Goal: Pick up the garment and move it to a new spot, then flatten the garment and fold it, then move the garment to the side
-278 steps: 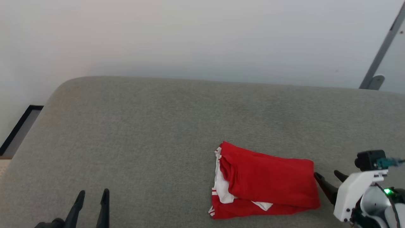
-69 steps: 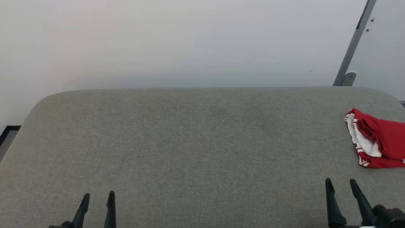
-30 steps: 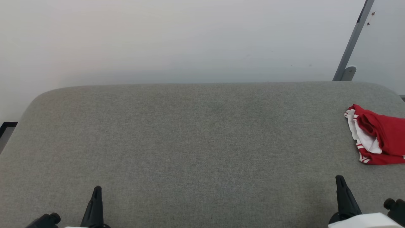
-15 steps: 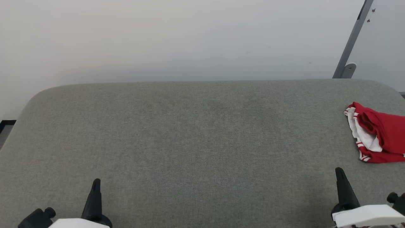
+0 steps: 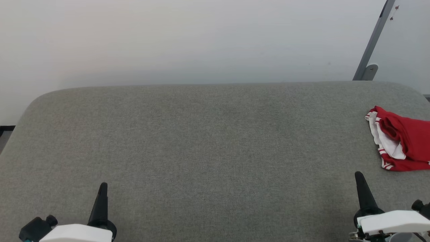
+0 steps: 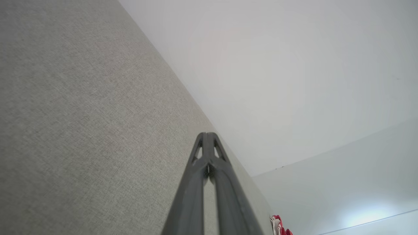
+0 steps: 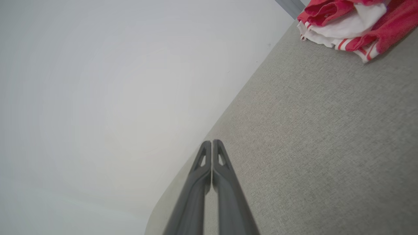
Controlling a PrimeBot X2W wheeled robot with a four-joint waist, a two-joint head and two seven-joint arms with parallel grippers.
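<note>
One garment (image 5: pixel 408 143), one table top, one left gripper (image 5: pixel 102 187), one right gripper (image 5: pixel 359 175).

Passable grey surface (image 5: pixel 201 141); garment (image 5: pixel 408 139) seemingly blocks right edge.

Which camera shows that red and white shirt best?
The right wrist view: the garment looks largest there, its red and white folds and striped edges clear, though cropped at the top. The head view catches one end at its right edge; the left wrist view, a tiny scrap at the bottom.
</note>
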